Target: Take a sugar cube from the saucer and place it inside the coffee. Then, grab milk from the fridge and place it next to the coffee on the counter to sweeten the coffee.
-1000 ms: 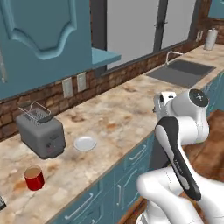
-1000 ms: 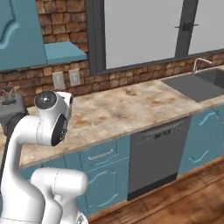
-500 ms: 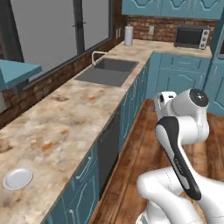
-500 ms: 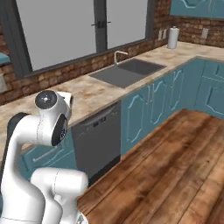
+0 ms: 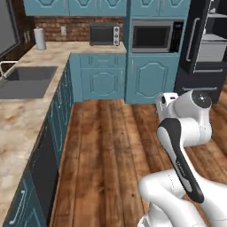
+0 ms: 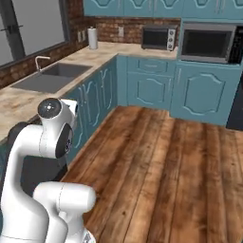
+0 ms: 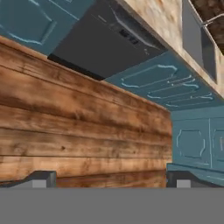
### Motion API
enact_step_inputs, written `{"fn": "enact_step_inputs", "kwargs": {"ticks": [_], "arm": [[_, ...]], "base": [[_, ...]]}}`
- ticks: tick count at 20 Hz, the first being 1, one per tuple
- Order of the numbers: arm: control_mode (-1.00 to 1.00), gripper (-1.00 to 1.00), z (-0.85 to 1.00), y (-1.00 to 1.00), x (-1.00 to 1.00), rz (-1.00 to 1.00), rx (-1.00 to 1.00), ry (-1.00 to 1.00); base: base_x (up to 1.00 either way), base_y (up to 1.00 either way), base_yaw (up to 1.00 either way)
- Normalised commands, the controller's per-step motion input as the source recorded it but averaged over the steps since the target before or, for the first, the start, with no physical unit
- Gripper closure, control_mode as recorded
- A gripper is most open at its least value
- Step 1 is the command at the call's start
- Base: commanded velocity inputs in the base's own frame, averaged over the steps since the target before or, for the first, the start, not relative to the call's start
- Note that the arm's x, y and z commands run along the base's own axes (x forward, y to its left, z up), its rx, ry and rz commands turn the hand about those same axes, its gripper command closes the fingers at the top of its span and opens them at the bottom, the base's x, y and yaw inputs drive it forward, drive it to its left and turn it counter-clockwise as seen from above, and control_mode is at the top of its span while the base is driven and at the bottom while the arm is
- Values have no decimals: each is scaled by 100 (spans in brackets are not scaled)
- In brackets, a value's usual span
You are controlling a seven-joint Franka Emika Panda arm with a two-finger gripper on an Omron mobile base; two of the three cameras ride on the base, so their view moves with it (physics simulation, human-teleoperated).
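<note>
Square the base up to the fridge [image 5: 205,42] — its door open — with the gripper [image 7: 111,178] spread empty.

Even, bright, flat rendered light; soft blur and coarse pixels throughout; the fridge [image 5: 207,42] interior dim.

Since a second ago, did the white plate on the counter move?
Cannot tell. The plate has left the picture because the base turned and the cameras swung with it: the sink now sits at the left and the fridge has come in at the right.
</note>
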Motion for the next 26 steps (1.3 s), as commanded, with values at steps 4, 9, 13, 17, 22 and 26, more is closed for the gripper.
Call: {"fn": "enact_step_inputs", "kwargs": {"ticks": [4,9,13,17,22,26], "arm": [[100,-100,0,0,0,0,0,0],[100,-100,0,0,0,0,0,0],[100,-100,0,0,0,0,0,0],[100,-100,0,0,0,0,0,0],[100,-100,0,0,0,0,0,0],[100,-100,0,0,0,0,0,0]], "base": [[3,-53,-74],[43,-49,-63],[100,-10,-28],[100,0,-15],[100,0,-12],[100,-11,-8]]}}
